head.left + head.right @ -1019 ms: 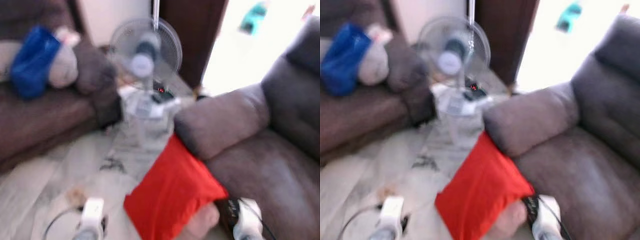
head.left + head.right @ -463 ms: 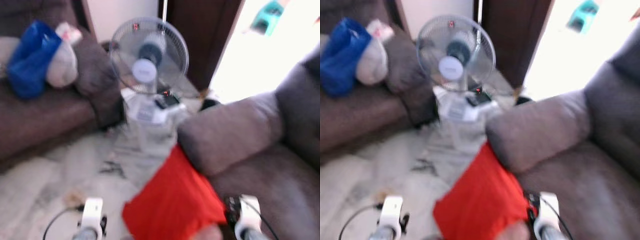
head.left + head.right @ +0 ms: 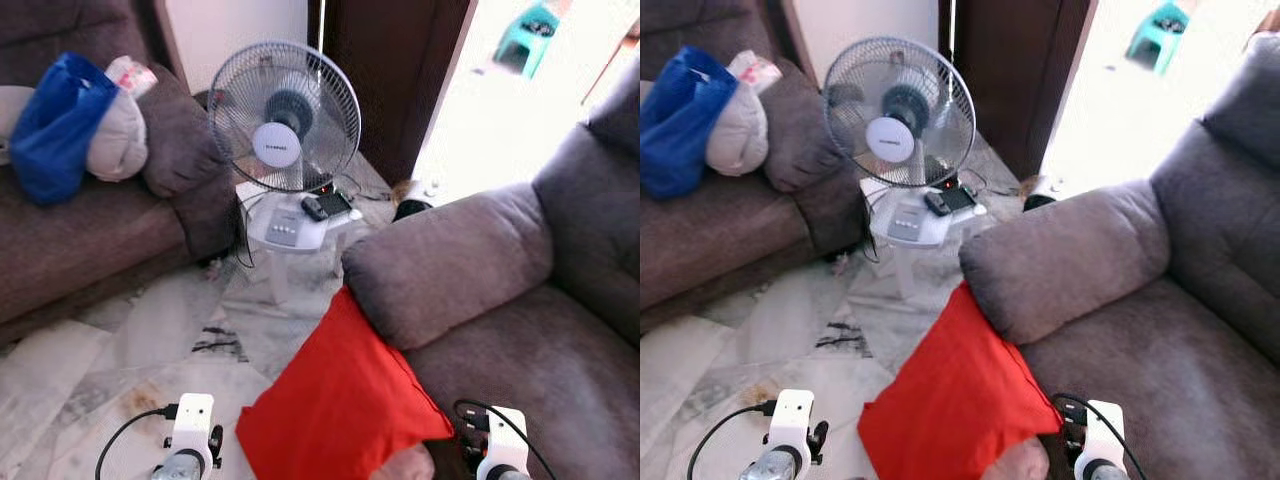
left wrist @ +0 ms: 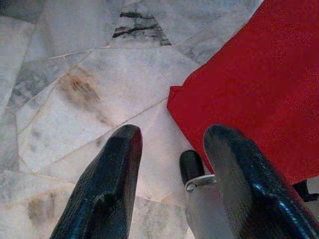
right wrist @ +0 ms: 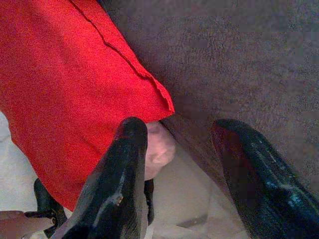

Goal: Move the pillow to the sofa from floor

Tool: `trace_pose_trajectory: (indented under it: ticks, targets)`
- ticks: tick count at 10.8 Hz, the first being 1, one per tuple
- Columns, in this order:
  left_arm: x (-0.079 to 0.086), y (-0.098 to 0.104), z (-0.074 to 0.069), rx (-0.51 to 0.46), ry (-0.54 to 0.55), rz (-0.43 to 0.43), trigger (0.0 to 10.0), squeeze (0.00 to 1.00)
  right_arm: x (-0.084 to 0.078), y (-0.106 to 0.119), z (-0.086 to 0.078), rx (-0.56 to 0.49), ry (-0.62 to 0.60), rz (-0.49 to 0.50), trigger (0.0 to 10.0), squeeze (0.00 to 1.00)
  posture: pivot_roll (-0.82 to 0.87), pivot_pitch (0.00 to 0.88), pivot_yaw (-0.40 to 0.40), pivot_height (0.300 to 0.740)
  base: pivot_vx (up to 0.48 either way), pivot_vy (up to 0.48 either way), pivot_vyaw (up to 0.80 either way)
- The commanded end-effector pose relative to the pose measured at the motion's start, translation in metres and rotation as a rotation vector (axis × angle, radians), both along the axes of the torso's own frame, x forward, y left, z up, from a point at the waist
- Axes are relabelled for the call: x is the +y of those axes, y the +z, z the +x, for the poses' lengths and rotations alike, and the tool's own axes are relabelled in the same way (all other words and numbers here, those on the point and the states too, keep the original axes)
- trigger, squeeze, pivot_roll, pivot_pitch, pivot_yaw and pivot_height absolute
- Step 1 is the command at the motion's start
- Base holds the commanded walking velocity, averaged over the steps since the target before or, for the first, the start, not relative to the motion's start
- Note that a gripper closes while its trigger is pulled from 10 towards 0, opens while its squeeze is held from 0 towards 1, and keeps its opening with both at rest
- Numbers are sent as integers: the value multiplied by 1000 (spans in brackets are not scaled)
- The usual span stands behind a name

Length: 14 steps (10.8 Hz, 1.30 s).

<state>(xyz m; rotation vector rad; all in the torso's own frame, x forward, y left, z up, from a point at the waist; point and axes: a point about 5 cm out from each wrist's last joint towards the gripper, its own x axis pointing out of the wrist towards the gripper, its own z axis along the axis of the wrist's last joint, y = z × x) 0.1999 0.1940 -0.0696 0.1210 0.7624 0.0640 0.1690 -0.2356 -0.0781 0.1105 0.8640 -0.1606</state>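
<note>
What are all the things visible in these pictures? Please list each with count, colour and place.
pillow: one, red, on the floor leaning against the grey sofa's front.
grey sofa: one, on the right.
brown sofa: one, on the left.
blue bag: one, on the brown sofa.
beige cushion: one, beside the blue bag.
fan: one, white and grey, standing on a small white table between the sofas.
floor: white marble.
stool: one, teal, outside the doorway.
left pincer: black fingers, open, above the floor near the pillow's corner.
right pincer: black fingers, open, at the pillow's edge by the grey sofa.

Fan (image 3: pixel 285 120) beyond bare floor (image 3: pixel 150 330)
</note>
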Motion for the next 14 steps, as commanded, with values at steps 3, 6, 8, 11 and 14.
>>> trace_pose_trajectory:
  ticks: [3, 6, 8, 11, 14]
  targets:
    - [2, -4, -6, 28, -8, 3, 10000, 0, -1, -1, -3, 5, -28, 14, 10000, 0, 28, 51, -42, 740, 0, 0, 0]
    - [2, -4, -6, 29, -14, 6, 10000, 0, -1, -1, -3, 8, -3, 9, 10000, 0, 33, 63, -45, 740, 0, 0, 0]
    - [3, -4, -7, 33, -12, 7, 10000, 0, -1, -1, -3, 5, -27, 17, 10000, 0, 32, 74, -45, 740, 0, 0, 0]
    - [3, -3, -6, 31, -9, 9, 10000, 0, -1, -1, -3, -1, -28, 16, 10000, 0, 34, 83, -46, 740, 0, 0, 0]
    - [5, 3, -3, -96, 73, 21, 10000, 0, -4, 7, 3, -132, -87, -23, 10000, 0, 35, 91, -42, 740, 0, 0, 0]
